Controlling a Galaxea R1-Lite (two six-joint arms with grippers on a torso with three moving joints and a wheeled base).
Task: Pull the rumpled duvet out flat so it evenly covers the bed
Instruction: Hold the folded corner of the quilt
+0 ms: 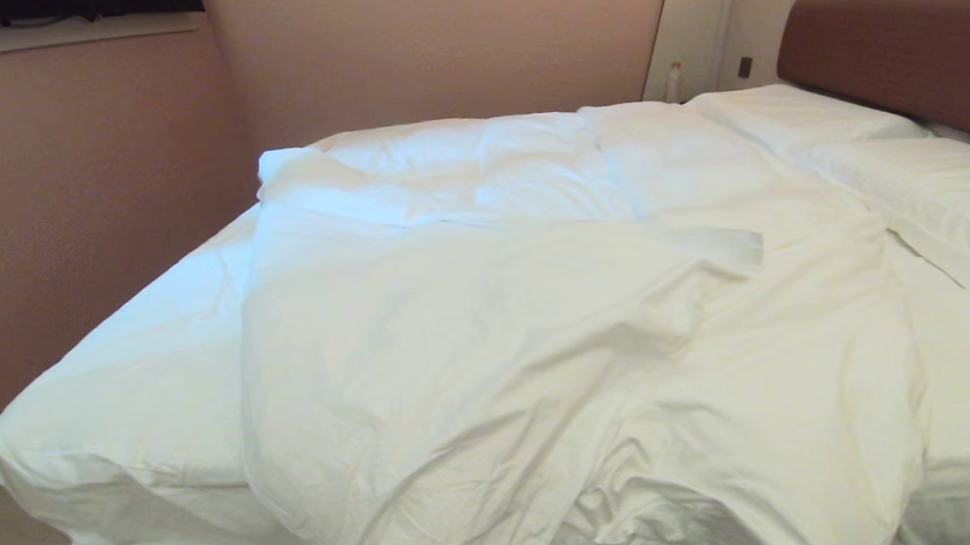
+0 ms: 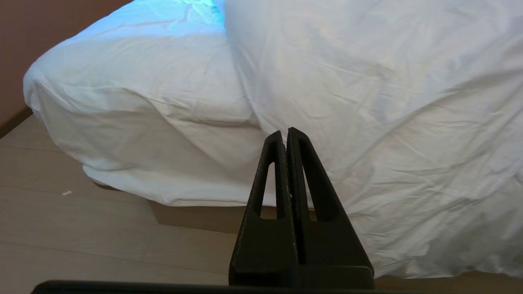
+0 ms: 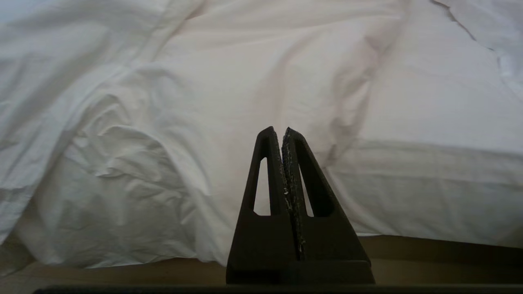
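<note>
The white puffy duvet lies rumpled and bunched across the middle of the bed, with a folded flap near its centre and its near edge spilling over the mattress side. The mattress sheet lies bare at the left. Neither arm shows in the head view. In the left wrist view my left gripper is shut and empty, held short of the duvet where it hangs over the bed's side. My right gripper is likewise shut on nothing, facing the hanging duvet and the mattress side.
Two white pillows lie by the brown headboard at the right. A pink wall runs close along the bed's far left side. Pale wooden floor and the low brown bed base lie under the grippers.
</note>
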